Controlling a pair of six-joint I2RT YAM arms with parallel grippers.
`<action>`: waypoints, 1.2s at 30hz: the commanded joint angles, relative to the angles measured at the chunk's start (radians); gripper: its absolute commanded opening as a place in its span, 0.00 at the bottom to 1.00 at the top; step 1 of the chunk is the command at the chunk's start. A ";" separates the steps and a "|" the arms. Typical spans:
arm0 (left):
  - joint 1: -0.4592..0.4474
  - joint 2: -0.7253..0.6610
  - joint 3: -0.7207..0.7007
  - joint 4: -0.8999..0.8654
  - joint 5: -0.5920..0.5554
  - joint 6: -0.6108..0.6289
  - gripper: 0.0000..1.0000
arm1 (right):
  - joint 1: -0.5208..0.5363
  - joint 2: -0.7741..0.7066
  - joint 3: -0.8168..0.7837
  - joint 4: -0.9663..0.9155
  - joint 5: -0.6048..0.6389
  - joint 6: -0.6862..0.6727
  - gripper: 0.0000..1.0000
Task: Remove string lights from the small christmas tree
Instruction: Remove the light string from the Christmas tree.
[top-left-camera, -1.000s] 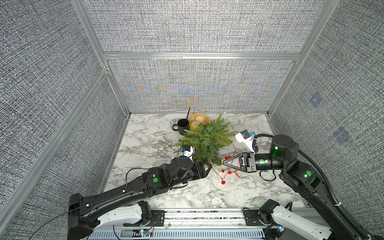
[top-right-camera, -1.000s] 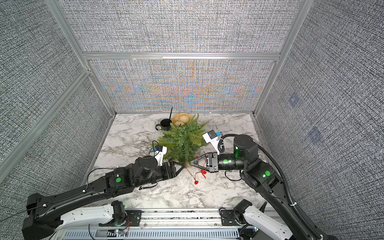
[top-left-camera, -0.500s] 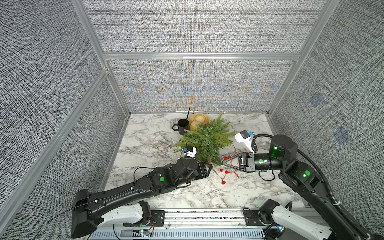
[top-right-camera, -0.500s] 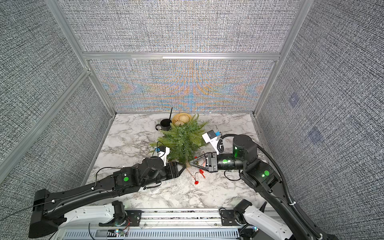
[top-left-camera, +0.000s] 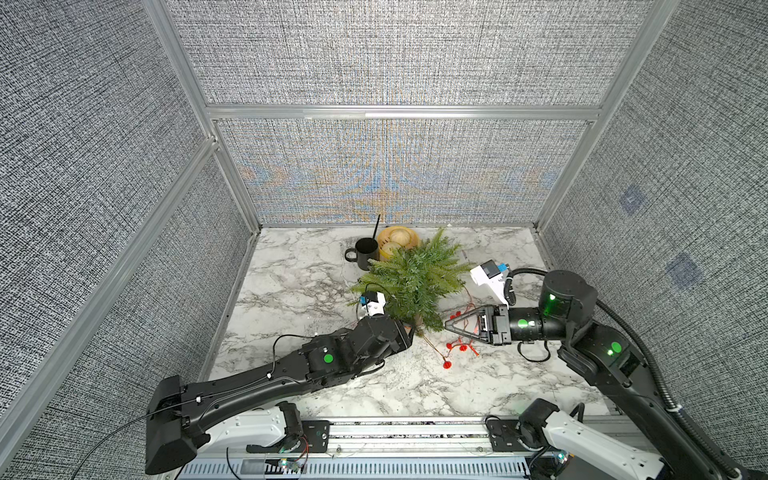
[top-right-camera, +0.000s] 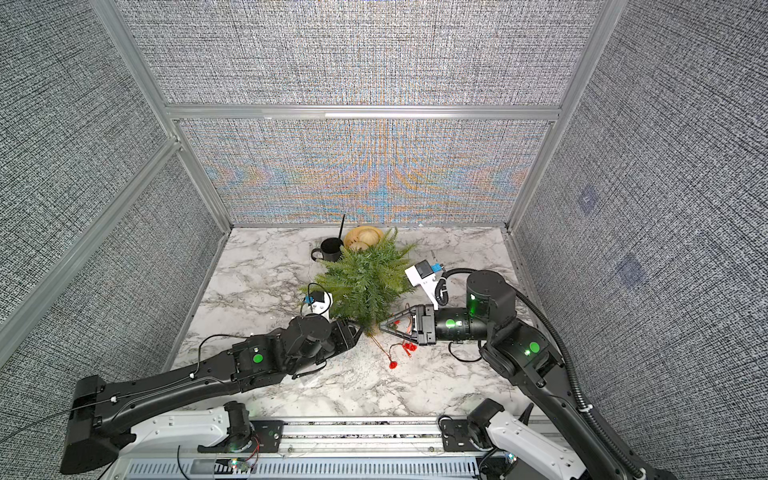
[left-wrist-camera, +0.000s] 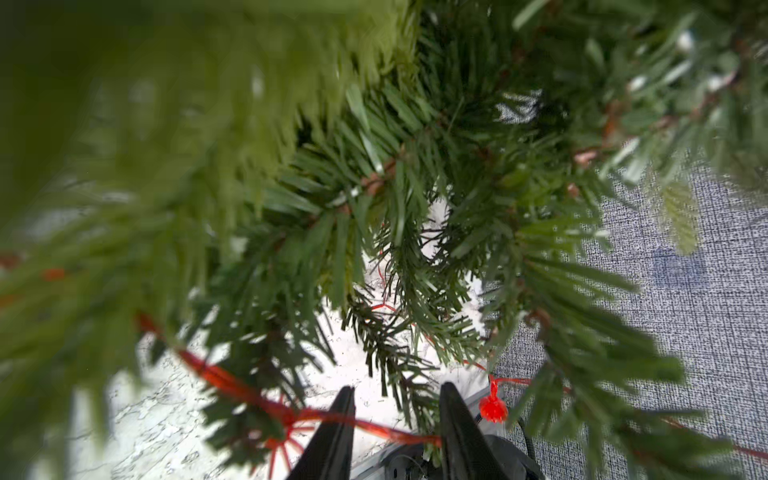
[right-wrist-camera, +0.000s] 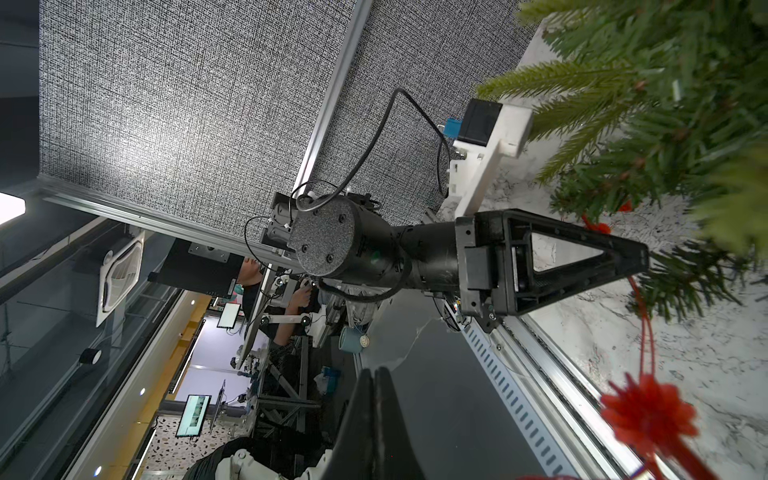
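The small christmas tree (top-left-camera: 415, 282) (top-right-camera: 365, 282) stands mid-table, green fronds spread wide. The string lights (top-left-camera: 457, 345) (top-right-camera: 403, 347) trail from its foot onto the marble as a thin red wire with red bulbs. My left gripper (top-left-camera: 406, 334) (top-right-camera: 357, 330) reaches under the lowest fronds from the left. In the left wrist view it (left-wrist-camera: 397, 399) is open, with the red wire (left-wrist-camera: 386, 432) and a frond crossing between its fingers and a bulb (left-wrist-camera: 493, 409) just beside. My right gripper (top-left-camera: 446, 326) (right-wrist-camera: 376, 372) is shut at the tree's right foot, nothing showing between its fingers.
A black mug (top-left-camera: 365, 251) with a stick in it and a wooden bowl (top-left-camera: 397, 241) stand behind the tree near the back wall. Grey fabric walls close in the marble table (top-left-camera: 299, 282) on three sides. A rail runs along the front edge.
My left arm has moved only a little, its gripper still under the tree's lower fronds, and its fingers have come closer together. The right arm has barely moved.
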 joint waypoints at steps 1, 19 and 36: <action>0.000 0.004 0.011 0.047 -0.051 -0.006 0.33 | 0.002 0.003 -0.004 0.034 -0.008 -0.003 0.00; -0.001 0.019 0.017 0.046 -0.082 -0.025 0.07 | 0.005 -0.002 -0.021 0.047 -0.004 -0.004 0.00; -0.005 -0.097 0.036 -0.033 -0.074 0.097 0.00 | 0.005 0.017 -0.058 -0.033 0.105 -0.073 0.00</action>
